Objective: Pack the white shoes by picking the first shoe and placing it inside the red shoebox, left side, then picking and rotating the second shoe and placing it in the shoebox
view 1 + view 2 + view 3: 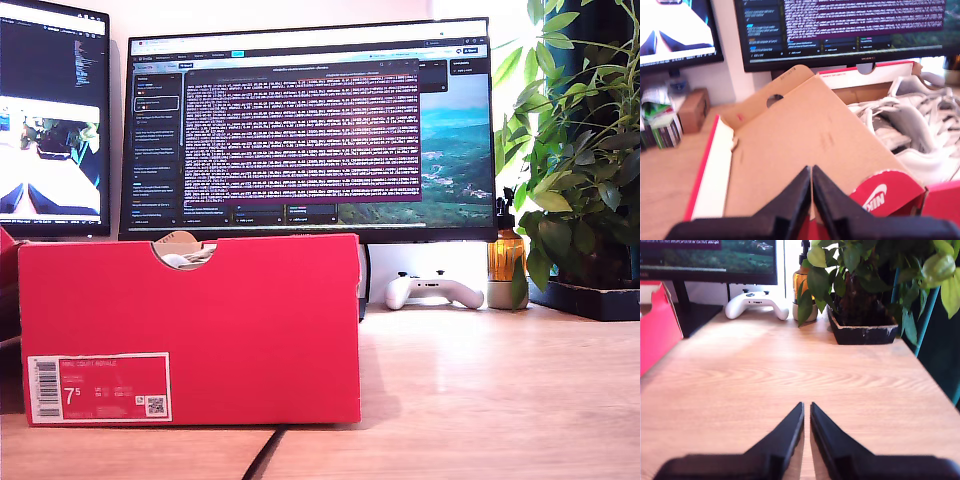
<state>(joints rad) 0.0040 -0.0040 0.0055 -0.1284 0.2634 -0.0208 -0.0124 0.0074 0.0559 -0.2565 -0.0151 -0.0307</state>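
Both shoes (920, 130) already lie in the shoebox (190, 320) at the exterior view's left, just beyond my first gripper (811, 200), closed and empty over the lid flap (805, 145), while my second gripper (806, 435), also closed, hangs over bare table (790, 365).

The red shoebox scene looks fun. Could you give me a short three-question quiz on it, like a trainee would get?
1. True or false: the white shoes already lie inside the red shoebox.
2. What does my second gripper hover over? A) the white game controller B) bare wooden table C) the potted plant
3. Fill in: the shoebox's white label reads size ___.

Key: 1 true, both show in the first wrist view. 2 B, with jaws nearly together and nothing held. 3 7.5.
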